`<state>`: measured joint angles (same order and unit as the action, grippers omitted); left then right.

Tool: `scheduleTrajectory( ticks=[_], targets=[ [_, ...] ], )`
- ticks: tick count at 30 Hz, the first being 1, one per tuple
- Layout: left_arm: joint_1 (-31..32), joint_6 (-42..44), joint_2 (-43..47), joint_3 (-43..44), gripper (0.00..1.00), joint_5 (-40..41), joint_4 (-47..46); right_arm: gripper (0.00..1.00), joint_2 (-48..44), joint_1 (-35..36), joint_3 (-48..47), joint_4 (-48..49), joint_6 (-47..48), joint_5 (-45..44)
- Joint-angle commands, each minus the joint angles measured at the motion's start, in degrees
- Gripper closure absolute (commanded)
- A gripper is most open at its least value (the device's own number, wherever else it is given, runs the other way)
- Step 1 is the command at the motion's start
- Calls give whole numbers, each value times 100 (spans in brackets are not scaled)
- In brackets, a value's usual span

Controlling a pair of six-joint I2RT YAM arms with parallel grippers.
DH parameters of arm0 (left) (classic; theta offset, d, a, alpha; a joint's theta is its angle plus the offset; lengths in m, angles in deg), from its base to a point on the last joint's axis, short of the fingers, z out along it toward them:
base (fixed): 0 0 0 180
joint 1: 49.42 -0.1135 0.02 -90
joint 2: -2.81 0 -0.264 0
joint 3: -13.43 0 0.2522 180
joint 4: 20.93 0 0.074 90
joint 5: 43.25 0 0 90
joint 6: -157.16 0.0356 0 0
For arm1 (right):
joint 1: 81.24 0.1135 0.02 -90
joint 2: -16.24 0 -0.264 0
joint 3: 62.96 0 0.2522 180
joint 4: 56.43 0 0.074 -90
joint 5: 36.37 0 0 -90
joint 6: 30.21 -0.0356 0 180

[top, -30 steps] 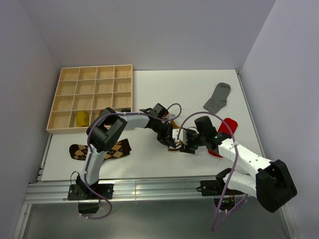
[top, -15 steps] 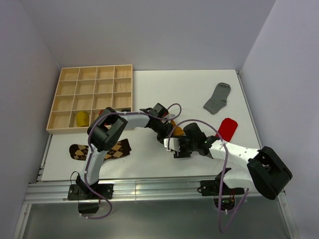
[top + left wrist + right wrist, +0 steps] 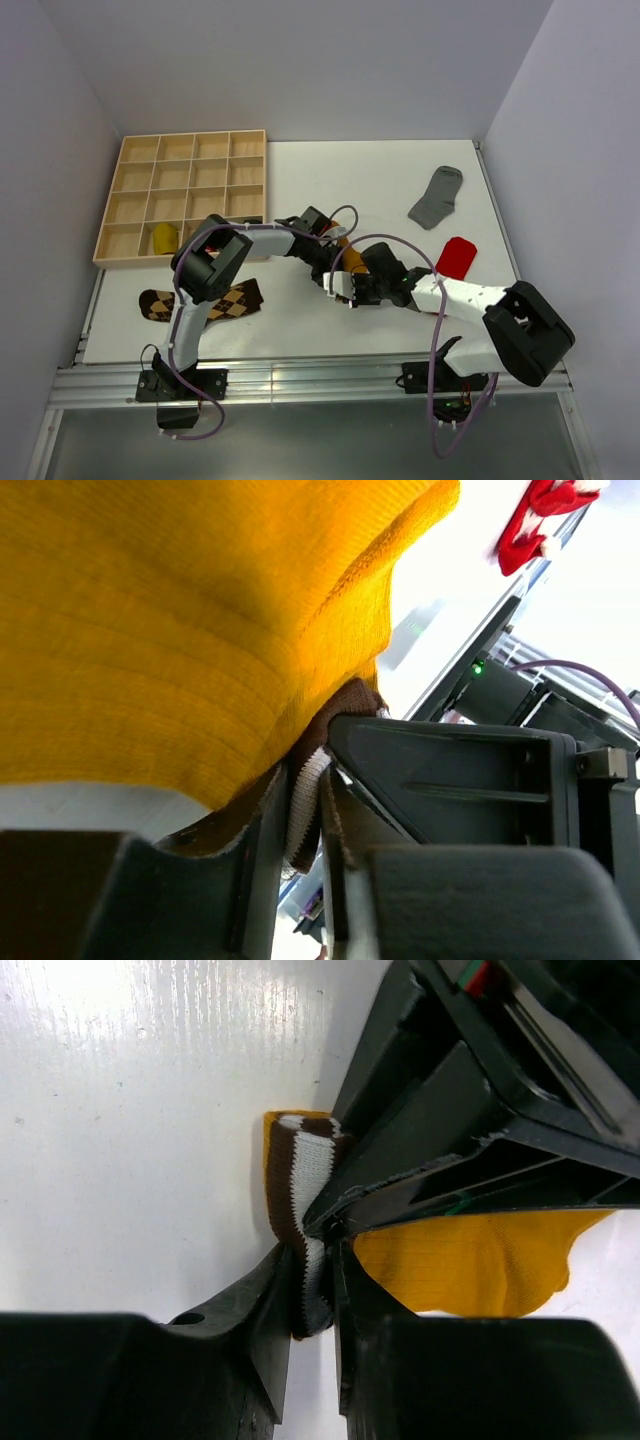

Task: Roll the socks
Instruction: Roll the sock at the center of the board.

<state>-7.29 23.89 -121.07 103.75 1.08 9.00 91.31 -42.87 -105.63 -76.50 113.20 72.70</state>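
A white table (image 3: 300, 180) fills the overhead view, walled in by pale lilac panels. At its far left corner lies a wooden tray (image 3: 195, 188) divided into a grid of square compartments. The left arm (image 3: 260, 238) reaches from its base at the near left across to the middle of the table, and the right arm (image 3: 460, 298) reaches in from the near right to meet it. A brown-tan argyle sock (image 3: 232, 298) lies flat by the near left edge, partly under the left arm. A grey sock (image 3: 437, 197) lies flat at the far right, well apart from the arms, and a red sock (image 3: 455, 257) lies nearer, just beside the right arm. The mustard sock (image 3: 352, 258) is at the table's centre, between the two wrists. A yellow bundle (image 3: 163, 238) sits in the tray's nearest row, second compartment from the left. The left gripper (image 3: 305, 790) is clamped tight on the mustard sock, with cloth pinched between its dark fingers and the orange knit bulging above. The right gripper (image 3: 312, 1270) is likewise squeezed closed on the sock's striped cuff (image 3: 300, 1175), brown and white, which stands folded on the table, touching the tip of the left gripper.
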Motion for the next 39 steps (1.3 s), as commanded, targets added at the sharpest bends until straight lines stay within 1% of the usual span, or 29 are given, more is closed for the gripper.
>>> scheduleTrajectory(
  ticks=[1,3,4,5,6,8,9,10,11,12,13,14,16,17,19,20,21,22,24,25,26,27,29,30,31,33,36,37,39],
  targets=[
    [-56,-76,135,-491,72,735,-252,82,201,-197,-212,-729,-137,272],
    [-73,-190,319,-624,68,883,-403,84,298,-338,-387,-1003,-164,676],
    [-82,-330,390,-772,68,928,-577,84,350,-504,-518,-1257,-190,947],
    [-82,-401,460,-852,67,972,-675,85,359,-584,-580,-1363,-208,949],
    [-82,-472,617,-931,66,1033,-763,85,386,-681,-659,-1486,-191,1228],
    [-73,-691,785,-1160,65,1244,-921,86,578,-935,-983,-2022,-76,1458],
    [-73,-753,969,-1247,64,1323,-1087,87,675,-1041,-1107,-2233,-6,1790],
    [-82,-823,1057,-1335,64,1524,-1150,87,780,-1155,-1239,-2443,133,1924],
    [-82,-937,1154,-1493,63,1630,-1203,87,1060,-1261,-1527,-2907,231,2082],
    [-82,-955,1346,-1581,63,1710,-1334,87,1219,-1453,-1687,-3164,336,2214],
    [-82,-1051,1444,-1739,63,1998,-1352,88,1395,-1542,-1845,-3671,528,2459],
    [-82,-1105,1541,-1845,63,2061,-1422,88,1753,-1639,-2177,-3928,617,2566],
    [-82,-1184,1866,-2160,62,2350,-1564,88,2142,-1859,-2548,-4482,906,2872],
    [-73,-1210,1980,-2258,62,2622,-1799,87,2518,-1929,-2907,-4963,969,2944],
    [-56,-1123,2323,-2512,62,2974,-1932,87,2898,-2148,-3278,-5614,1101,3093],
    [-47,-1053,2446,-2592,61,3307,-2028,87,3230,-2210,-3584,-5766,1102,3111],
    [23,-939,2665,-2654,61,3467,-2108,87,3381,-2255,-3726,-5864,1041,3112],
    [84,-703,2762,-2672,61,3790,-2039,87,3513,-2316,-3841,-6039,971,3112],
    [382,-369,2990,-2689,59,4396,-2134,87,3856,-2369,-4114,-6137,857,3050],
    [497,-71,3044,-2646,58,4539,-2109,87,3997,-2387,-4184,-6111,612,3015],
    [637,106,3079,-2637,57,4793,-2187,87,4068,-2395,-4289,-6154,575,2997],
    [874,473,3132,-2611,55,5091,-2231,87,4138,-2396,-4351,-6172,348,2980],
    [1251,783,3141,-2567,52,5357,-2388,87,4331,-2396,-4518,-6119,100,2910],
    [1358,1141,3141,-2558,51,5471,-2477,87,4393,-2396,-4562,-6137,-100,2875],
    [1472,1267,3115,-2540,50,5629,-2521,87,4463,-2404,-4589,-5989,-294,2822],
    [1771,1705,3027,-2522,50,5692,-2740,87,4499,-2404,-4633,-5856,-637,2682],
    [1983,1900,2852,-2461,48,5710,-2925,86,4543,-2404,-4633,-5706,-867,2558],
    [1992,1892,2790,-2409,47,5849,-2908,86,4543,-2404,-4624,-5680,-902,2523],
    [2027,2075,2650,-2399,47,5806,-3109,86,4543,-2396,-4607,-5628,-964,2435]
  ],
)
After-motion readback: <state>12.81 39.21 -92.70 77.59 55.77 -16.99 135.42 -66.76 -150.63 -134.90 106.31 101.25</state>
